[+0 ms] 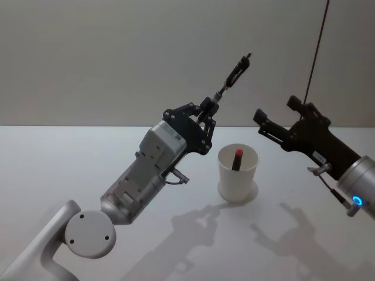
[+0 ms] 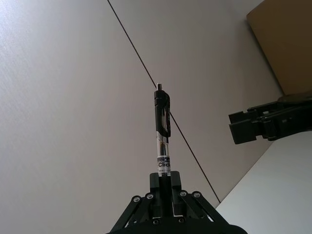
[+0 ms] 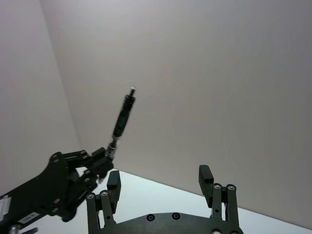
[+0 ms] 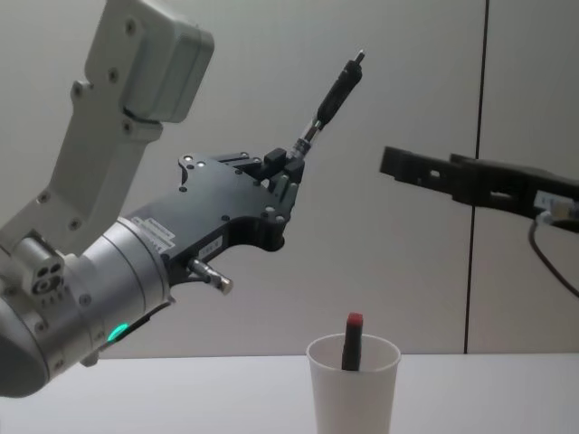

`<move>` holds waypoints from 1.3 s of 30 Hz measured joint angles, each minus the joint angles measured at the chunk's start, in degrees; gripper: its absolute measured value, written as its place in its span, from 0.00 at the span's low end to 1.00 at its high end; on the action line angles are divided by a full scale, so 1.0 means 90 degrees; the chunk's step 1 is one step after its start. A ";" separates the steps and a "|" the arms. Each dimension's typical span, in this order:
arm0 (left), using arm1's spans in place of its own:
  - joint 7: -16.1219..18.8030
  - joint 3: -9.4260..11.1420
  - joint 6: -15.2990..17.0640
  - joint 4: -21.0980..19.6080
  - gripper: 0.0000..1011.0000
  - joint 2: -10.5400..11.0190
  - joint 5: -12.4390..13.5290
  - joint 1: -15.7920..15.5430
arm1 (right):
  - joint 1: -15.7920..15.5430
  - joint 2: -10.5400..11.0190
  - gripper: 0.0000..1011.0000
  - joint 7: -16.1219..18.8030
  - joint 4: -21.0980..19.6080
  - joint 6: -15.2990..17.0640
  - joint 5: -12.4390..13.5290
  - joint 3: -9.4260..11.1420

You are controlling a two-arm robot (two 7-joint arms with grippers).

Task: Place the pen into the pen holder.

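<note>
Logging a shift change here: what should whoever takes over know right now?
The left gripper is shut on the black pen, raised, clicker end up, left of the pen holder.
The right gripper is open, empty, raised to its right.
The pen holder stands on the table with a red-tipped pen inside.
Done: pen lifted. Left: hand it to the right gripper, then lower it into the holder.
</note>
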 joint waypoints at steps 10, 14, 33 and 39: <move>0.0000 0.0000 -0.0006 0.0001 0.13 0.0000 0.0001 0.0000 | 0.0097 0.0053 0.99 0.0563 -0.0104 0.0107 0.0198 -0.0046; 0.0000 0.0000 -0.0007 0.0000 0.13 0.0000 0.0001 0.0000 | 0.0105 0.0082 0.99 0.0712 -0.0153 0.0114 0.0313 -0.0048; 0.0000 0.0000 -0.0006 0.0000 0.13 0.0000 0.0001 0.0000 | 0.0082 0.0149 0.99 0.0606 -0.0412 0.0091 0.0910 -0.0015; 0.0000 0.0000 -0.0006 0.0000 0.13 0.0000 0.0001 0.0000 | 0.0076 0.0097 0.99 0.0226 -0.0516 0.0098 0.0873 -0.0062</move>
